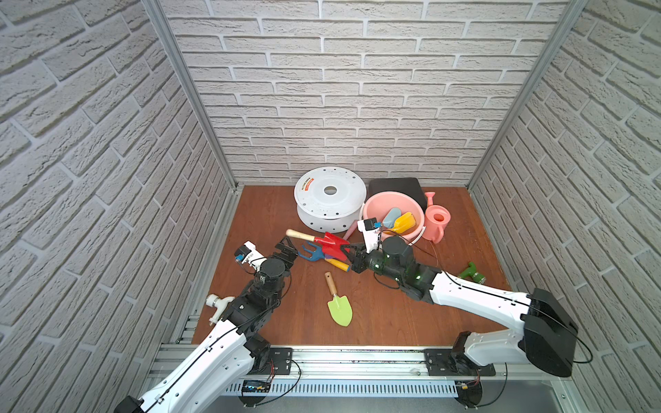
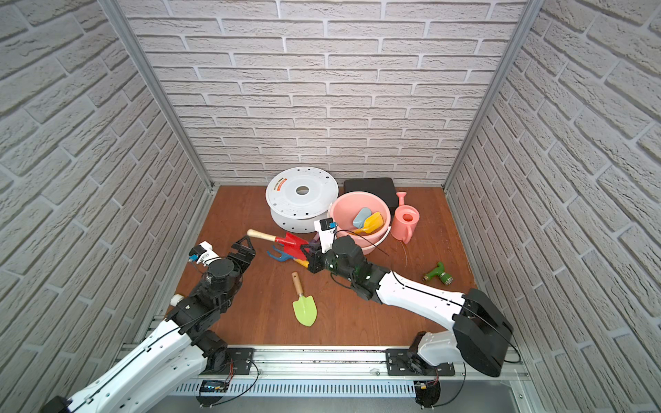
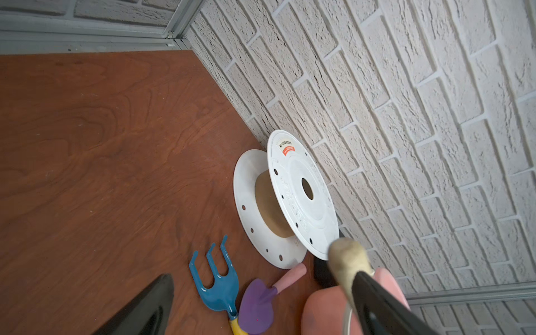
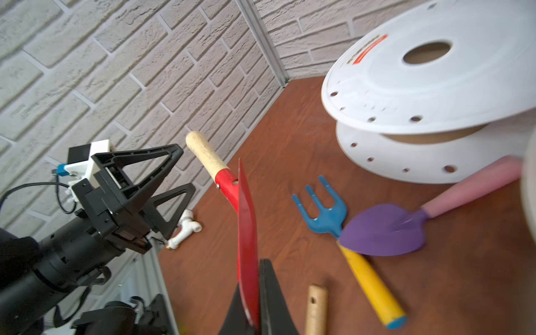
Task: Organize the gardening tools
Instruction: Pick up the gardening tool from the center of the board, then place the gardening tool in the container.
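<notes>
Furthest left, a white tap fitting lies at the edge of the bench, beside the left arm. Next comes the left tool, whose jaws are spread wide and hold nothing. It is pointed at the wooden grip of the red trowel. The butt end of that grip sits just beside one finger, and whether the two touch cannot be told.

The red trowel is clamped by its blade tip in the right tool, which is closed tight on it. In the right wrist view the blade is seen turned on edge and raised off the bench. Its long axis runs across the bench, with the grip towards the left tool and the blade towards the right tool.

Beneath it lie the blue claw fork, prongs to the left, and the purple trowel, whose blade overlaps the fork's yellow handle. Nearer the front, the green spade lies alone. Behind these a white reel is stood on its flange.

Just behind the right wrist the pink bucket is found, with the pale-blue trowel and yellow scoop inside. The pink watering can stands just beside it, and a green fitting lies farther right.

The coming move is judged to be a carry into the bucket. The bucket lies behind and to the right of the right tool, so the right arm is much the nearer. The long grip would need to be swung round clear of the reel.
</notes>
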`<action>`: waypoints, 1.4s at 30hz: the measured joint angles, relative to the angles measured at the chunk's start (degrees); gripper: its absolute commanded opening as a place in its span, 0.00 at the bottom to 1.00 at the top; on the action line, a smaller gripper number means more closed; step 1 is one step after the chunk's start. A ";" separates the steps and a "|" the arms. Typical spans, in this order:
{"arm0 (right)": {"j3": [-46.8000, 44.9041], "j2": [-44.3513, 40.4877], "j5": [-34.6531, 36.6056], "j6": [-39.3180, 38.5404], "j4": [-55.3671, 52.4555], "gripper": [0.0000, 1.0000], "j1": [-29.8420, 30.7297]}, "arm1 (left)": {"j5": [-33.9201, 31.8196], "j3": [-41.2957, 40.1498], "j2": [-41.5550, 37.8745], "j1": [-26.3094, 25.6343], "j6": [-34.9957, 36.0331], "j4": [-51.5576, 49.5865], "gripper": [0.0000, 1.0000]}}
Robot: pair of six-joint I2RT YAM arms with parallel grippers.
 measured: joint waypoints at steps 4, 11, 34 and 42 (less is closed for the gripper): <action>10.16 -2.60 6.60 -9.05 -16.00 0.03 -1.38 | 0.94 0.00 1.60 0.04 5.60 -1.05 0.99; 24.81 -5.33 19.26 -21.20 -39.47 0.03 -4.83 | 4.37 0.26 8.96 0.07 13.51 -1.53 0.99; 47.95 13.94 43.06 -38.91 -75.93 0.11 -8.85 | 12.72 3.52 16.04 0.11 18.97 -0.94 0.99; 55.98 26.27 42.66 -39.69 -77.53 0.47 -9.97 | 16.04 3.69 20.00 0.11 19.32 -0.98 0.98</action>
